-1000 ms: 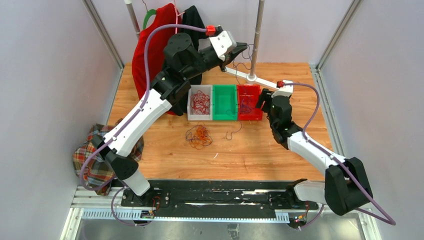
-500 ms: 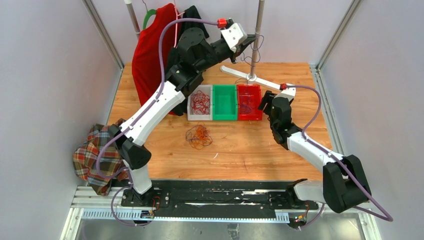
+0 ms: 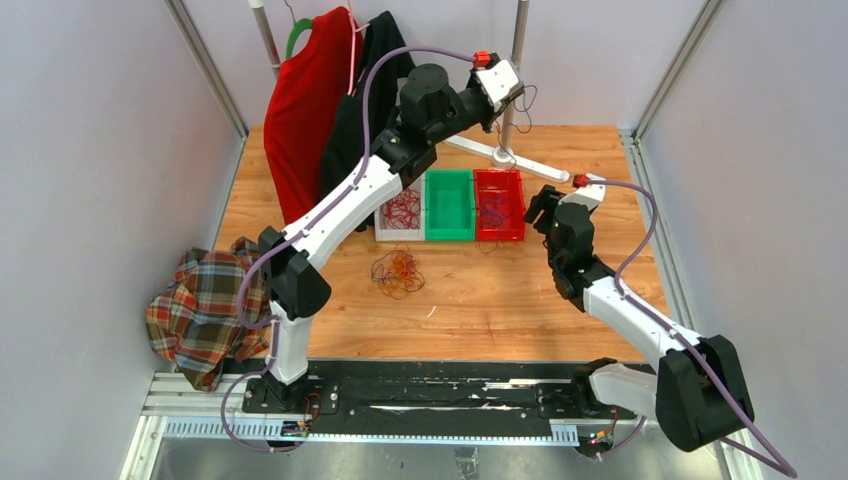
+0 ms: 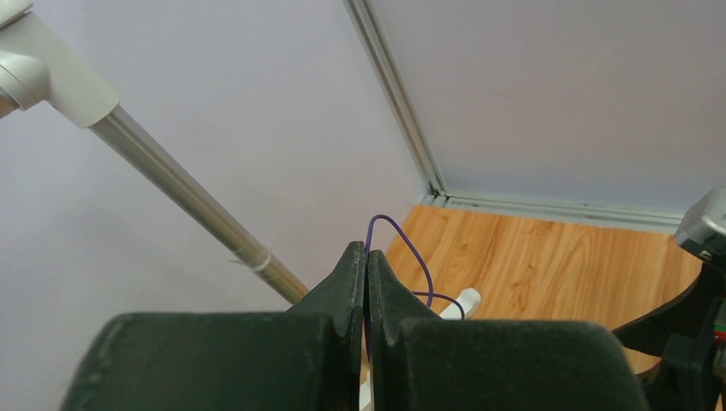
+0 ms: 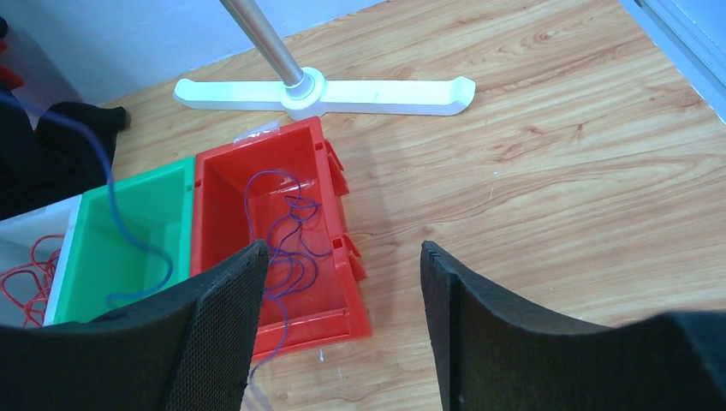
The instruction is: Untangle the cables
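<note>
My left gripper (image 3: 520,92) is raised high at the back, beside the stand's pole, and is shut on a thin purple cable (image 4: 412,249) that loops out past the fingertips. In the left wrist view the jaws (image 4: 366,257) are pressed together on it. A tangle of red and orange cables (image 3: 397,273) lies on the table in front of the bins. Red cables (image 3: 402,205) lie in the white bin. Purple cables (image 5: 287,231) lie in the red bin (image 3: 499,231). My right gripper (image 3: 541,206) is open and empty just right of the red bin, also shown in the right wrist view (image 5: 342,257).
A green bin (image 3: 449,204) stands between the white and red bins. The stand's pole (image 3: 517,50) and white cross base (image 5: 377,90) are behind the bins. A red shirt (image 3: 305,110) and black garment (image 3: 350,120) hang at the back left. A plaid cloth (image 3: 200,310) lies at the left edge.
My left arm has swung down and to the right, carrying the purple cable toward the pole. My right gripper has shifted slightly right, away from the red bin.
</note>
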Controlling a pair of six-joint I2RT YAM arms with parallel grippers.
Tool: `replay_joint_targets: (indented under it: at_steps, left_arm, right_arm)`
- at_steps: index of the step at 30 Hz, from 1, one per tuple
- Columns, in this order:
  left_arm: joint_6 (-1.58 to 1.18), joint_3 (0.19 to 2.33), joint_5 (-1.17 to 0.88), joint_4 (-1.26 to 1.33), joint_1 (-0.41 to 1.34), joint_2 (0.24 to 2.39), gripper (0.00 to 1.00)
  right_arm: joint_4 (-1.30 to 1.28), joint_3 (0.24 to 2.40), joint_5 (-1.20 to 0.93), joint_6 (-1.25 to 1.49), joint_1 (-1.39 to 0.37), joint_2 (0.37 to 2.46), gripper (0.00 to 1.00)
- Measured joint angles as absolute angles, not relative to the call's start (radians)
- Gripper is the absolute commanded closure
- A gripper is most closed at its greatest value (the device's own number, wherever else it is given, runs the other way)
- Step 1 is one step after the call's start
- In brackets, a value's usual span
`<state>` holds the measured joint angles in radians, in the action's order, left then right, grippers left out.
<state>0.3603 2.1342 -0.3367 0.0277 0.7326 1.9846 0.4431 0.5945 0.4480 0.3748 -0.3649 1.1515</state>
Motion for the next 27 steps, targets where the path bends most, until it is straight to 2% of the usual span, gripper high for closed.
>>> replay_joint_targets:
  at_steps: [15,27]
  left_arm:
    - [0.387,2.179,-0.332,0.040,0.738,1.987,1.00]
    - [0.294,2.391,-0.332,0.066,0.756,1.973,1.00]
  right_arm:
    - [0.442,0.590,0.450,0.400,-0.357,1.134,0.36]
    - [0.435,0.590,0.450,0.402,-0.347,1.134,0.36]
